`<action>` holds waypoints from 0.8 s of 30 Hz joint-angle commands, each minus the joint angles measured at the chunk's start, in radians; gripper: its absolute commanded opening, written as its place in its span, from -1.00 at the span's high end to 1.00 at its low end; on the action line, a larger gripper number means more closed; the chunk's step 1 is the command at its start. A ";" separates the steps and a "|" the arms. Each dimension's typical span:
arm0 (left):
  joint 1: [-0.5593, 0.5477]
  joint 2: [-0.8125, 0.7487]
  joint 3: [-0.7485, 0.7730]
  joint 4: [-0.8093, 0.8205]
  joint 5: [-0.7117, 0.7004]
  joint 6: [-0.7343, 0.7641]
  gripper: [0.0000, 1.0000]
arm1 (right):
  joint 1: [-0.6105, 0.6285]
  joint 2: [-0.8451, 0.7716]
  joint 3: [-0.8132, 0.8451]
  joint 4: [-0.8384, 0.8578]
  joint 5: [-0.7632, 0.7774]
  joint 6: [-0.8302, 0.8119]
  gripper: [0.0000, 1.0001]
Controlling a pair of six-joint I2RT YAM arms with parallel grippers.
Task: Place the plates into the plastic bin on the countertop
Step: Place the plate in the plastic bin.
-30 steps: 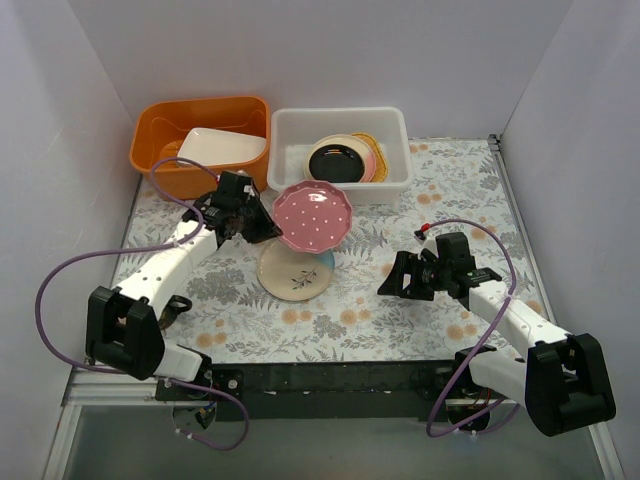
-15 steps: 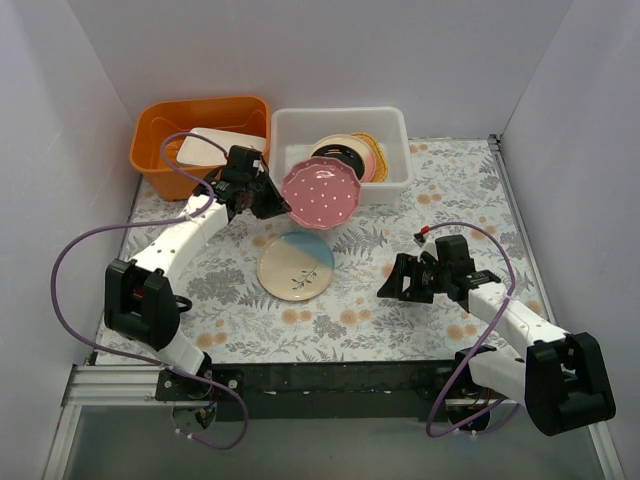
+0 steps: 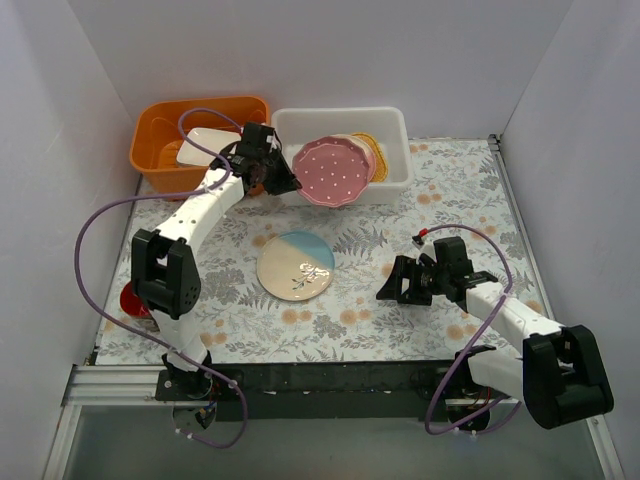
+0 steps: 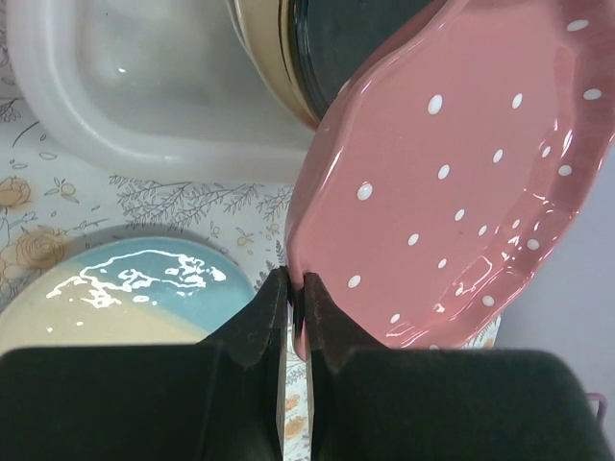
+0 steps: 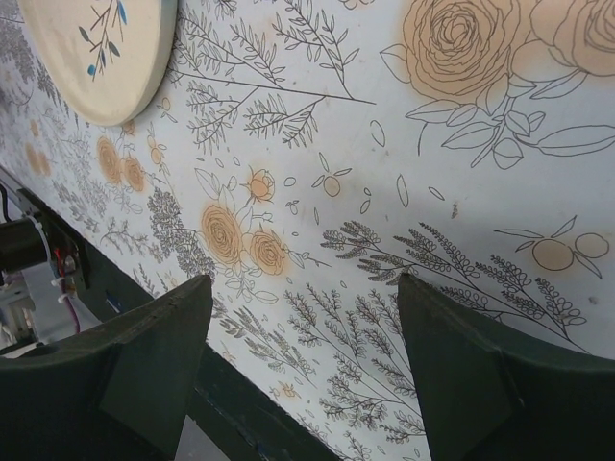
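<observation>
In the overhead view, the pink plate (image 3: 333,172) is held tilted by the left gripper (image 3: 288,182), pinched at its left rim, above the near left part of the bin (image 3: 392,183). The bin stands at the far edge of the countertop (image 3: 440,215) beside an orange tub (image 3: 160,170), and other plates are seen already stacked inside it. A blue plate (image 3: 296,265) is left lying flat near the middle of the surface, and the right gripper (image 3: 392,287) is parked low toward the near right edge, with nothing held. From the left wrist, the jaws are shown closed tight on the scalloped rim, only a thin lip caught between the fingertips (image 4: 274,298), and a black plate (image 4: 336,48) is visible in the bin beyond. From the right wrist, the jaws are seen spread wide over bare countertop, the blue plate cut off at the view's upper left corner. The pink plate is judged stiff, glazed and slippery, fairly heavy for so narrow a pinch, and liable to chip. The rim is the only purchase offered, and a low, gentle release onto the stack is thought advisable.
</observation>
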 commanded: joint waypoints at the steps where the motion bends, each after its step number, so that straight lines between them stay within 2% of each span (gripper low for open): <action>1: -0.006 -0.013 0.128 0.072 0.057 -0.004 1.00 | 0.006 0.020 0.001 0.036 -0.018 -0.005 -0.70; 24: -0.004 0.266 0.519 -0.029 0.060 0.038 1.00 | 0.004 0.072 0.040 0.025 0.000 -0.024 -0.70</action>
